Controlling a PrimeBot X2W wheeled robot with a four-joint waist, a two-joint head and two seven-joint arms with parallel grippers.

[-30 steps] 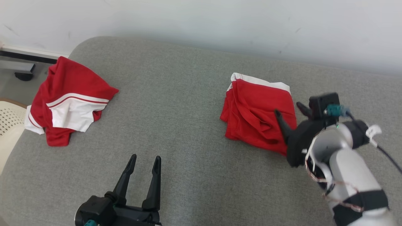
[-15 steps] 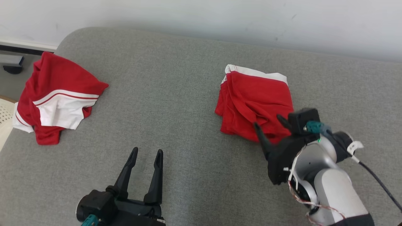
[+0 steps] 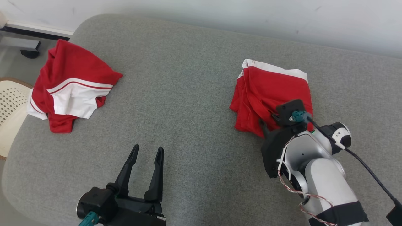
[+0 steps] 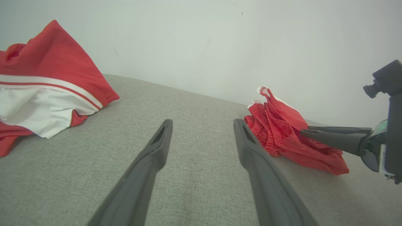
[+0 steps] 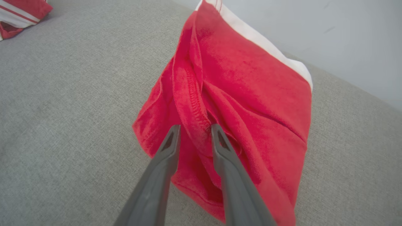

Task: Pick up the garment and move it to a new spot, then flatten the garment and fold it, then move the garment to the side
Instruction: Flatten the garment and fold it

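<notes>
A red garment (image 3: 273,84) with a white band along its far edge lies bunched on the right of the grey cushion (image 3: 182,94). My right gripper (image 3: 267,121) sits at its near edge, fingers pressed into the cloth. In the right wrist view the right gripper (image 5: 194,128) has narrowed onto a raised seam fold of the garment (image 5: 245,81), and cloth fills the gap between the fingers. Low at the front, my left gripper (image 3: 147,150) stands open over bare cushion, holding nothing. The left wrist view has the left gripper (image 4: 202,124) wide apart, the garment (image 4: 282,125) to its right.
A second red and white garment (image 3: 72,84) lies crumpled at the cushion's left end. A cream perforated chair (image 3: 9,103) stands just beyond that left edge. A pale wall (image 3: 220,15) runs along the back. Bare cushion stretches between the two garments.
My right gripper has come down and inward onto the garment's near edge, and its fingers have drawn together around a fold. The camera has shifted. The left gripper has stayed open.
</notes>
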